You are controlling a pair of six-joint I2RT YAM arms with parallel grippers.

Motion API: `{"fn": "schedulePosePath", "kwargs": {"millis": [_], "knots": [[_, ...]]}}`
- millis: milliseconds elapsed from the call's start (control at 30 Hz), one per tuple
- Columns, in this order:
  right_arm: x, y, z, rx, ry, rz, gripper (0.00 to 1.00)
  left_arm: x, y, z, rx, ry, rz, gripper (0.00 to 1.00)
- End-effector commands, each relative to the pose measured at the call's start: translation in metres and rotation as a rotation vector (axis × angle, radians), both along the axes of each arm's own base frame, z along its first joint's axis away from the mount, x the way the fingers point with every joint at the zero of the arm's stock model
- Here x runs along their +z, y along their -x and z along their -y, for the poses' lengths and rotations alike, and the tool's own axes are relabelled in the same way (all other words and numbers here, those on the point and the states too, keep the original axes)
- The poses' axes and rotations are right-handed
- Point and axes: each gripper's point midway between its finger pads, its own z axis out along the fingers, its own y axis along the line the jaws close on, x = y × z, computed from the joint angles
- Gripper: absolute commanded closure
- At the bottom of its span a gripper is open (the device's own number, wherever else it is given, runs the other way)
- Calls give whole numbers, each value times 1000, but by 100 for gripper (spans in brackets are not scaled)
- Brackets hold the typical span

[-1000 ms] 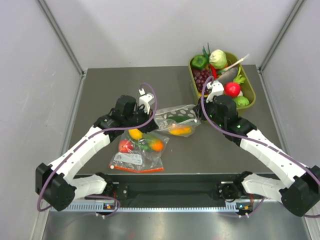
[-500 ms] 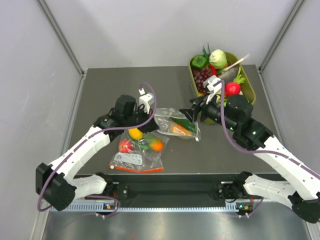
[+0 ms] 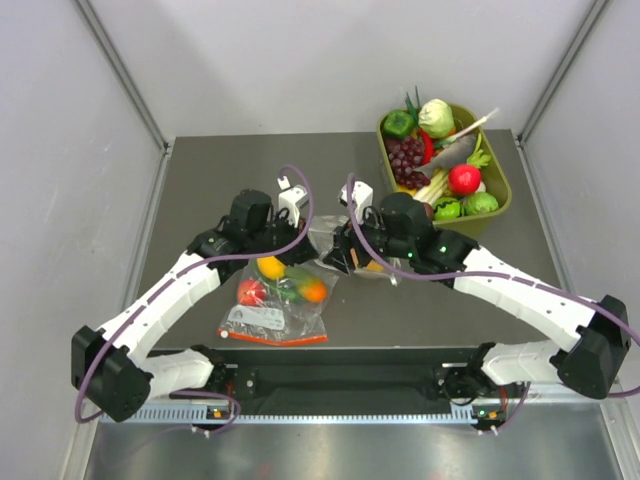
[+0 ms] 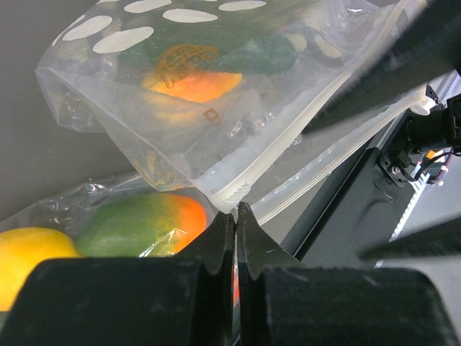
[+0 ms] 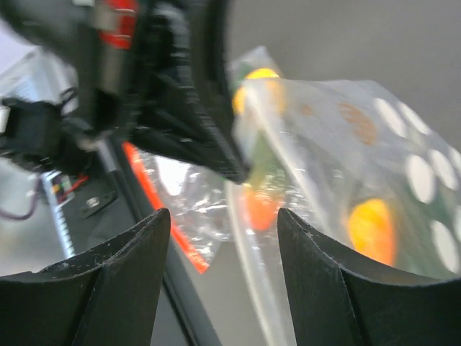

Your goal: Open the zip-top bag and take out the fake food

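The polka-dot zip-top bag (image 4: 180,72) hangs slightly lifted by its zip corner. The yellow-orange mango (image 4: 191,85) and dark green cucumber (image 4: 266,54) lie inside it. My left gripper (image 4: 235,207) is shut on the bag's white zip edge. In the top view the left gripper (image 3: 312,234) sits at the bag's left end, and the bag (image 3: 330,238) is mostly hidden under my right arm. My right gripper (image 5: 223,238) is open and empty. It is just in front of the bag (image 5: 346,144) and its zip edge, near the left fingers. It also shows in the top view (image 3: 345,252).
A plain clear bag with a red-orange zip strip (image 3: 275,300) lies in front of the left gripper, holding small round fruits. An olive tray (image 3: 506,180) full of toy produce stands at the back right. The table's front rail is close below.
My right arm has swung left from beside the tray and now reaches over the polka-dot bag. The bag has shifted slightly. The left arm has not moved.
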Motion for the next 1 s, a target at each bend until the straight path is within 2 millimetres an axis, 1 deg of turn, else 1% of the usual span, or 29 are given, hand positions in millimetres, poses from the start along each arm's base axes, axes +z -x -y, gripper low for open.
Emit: {"fn": "schedulePosePath", "kwargs": {"millis": [0, 100, 133, 200, 333, 467, 500, 600, 700, 733, 767, 833, 967], "knots": [[19, -28, 10, -167, 11, 79, 39, 31, -6, 4, -12, 54, 91, 100], [14, -47, 22, -295, 34, 97, 38, 30, -4, 3, -16, 49, 89, 100], [10, -58, 31, -368, 53, 107, 38, 30, -4, 3, -16, 49, 89, 100], [4, -70, 41, -445, 83, 113, 38, 30, -3, 3, -20, 51, 89, 100], [-19, -85, 51, -527, 149, 103, 39, 30, -2, 4, -32, 53, 90, 100], [-37, -97, 55, -574, 183, 84, 41, 31, -1, 5, -39, 56, 90, 100], [-38, -103, 59, -605, 184, 85, 42, 31, 0, 5, -45, 59, 89, 100], [-55, -115, 66, -643, 224, 68, 42, 31, 1, 5, -47, 60, 92, 100], [-66, -117, 67, -635, 266, 67, 42, 33, 2, 4, -48, 60, 99, 100], [-76, -115, 68, -620, 306, 60, 42, 33, 2, 4, -48, 60, 99, 100], [-79, -115, 67, -609, 323, 58, 42, 33, 2, 4, -48, 60, 99, 100], [-96, -111, 68, -571, 384, 35, 42, 33, 2, 4, -48, 60, 99, 100], [-117, -98, 63, -474, 420, -4, 40, 34, 2, 4, -48, 61, 102, 100]]}}
